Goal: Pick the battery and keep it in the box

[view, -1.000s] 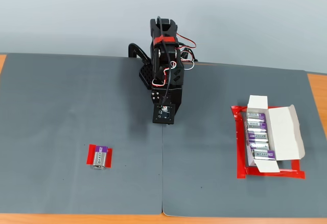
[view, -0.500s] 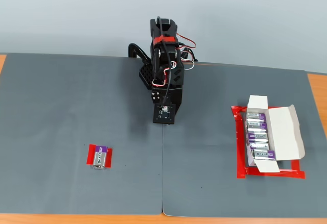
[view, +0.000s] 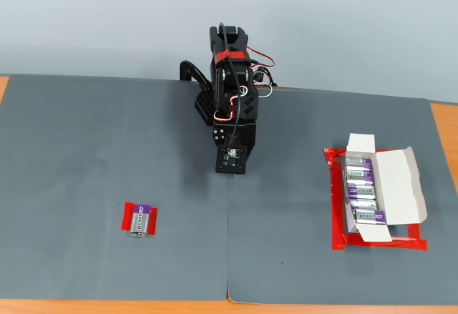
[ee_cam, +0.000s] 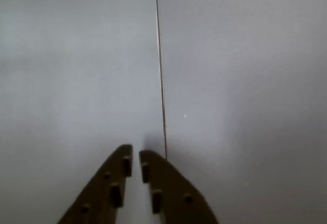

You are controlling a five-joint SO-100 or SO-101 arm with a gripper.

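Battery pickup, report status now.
Gripper nearly shut, empty, over bare mat. Battery on red patch, untouched. Box open, far side. Nothing between.

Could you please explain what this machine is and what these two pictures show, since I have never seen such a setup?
It is a small black robot arm standing at the back of a grey mat. The fixed view looks down on the whole table. The wrist view comes from a camera riding on the arm: the two dark prongs are its hand, nearly closed and holding nothing, above the seam between the mat's halves. In the fixed view, the battery lies on a red tape patch at the left. At the right the open white box, inside a red tape frame, already holds a row of batteries.
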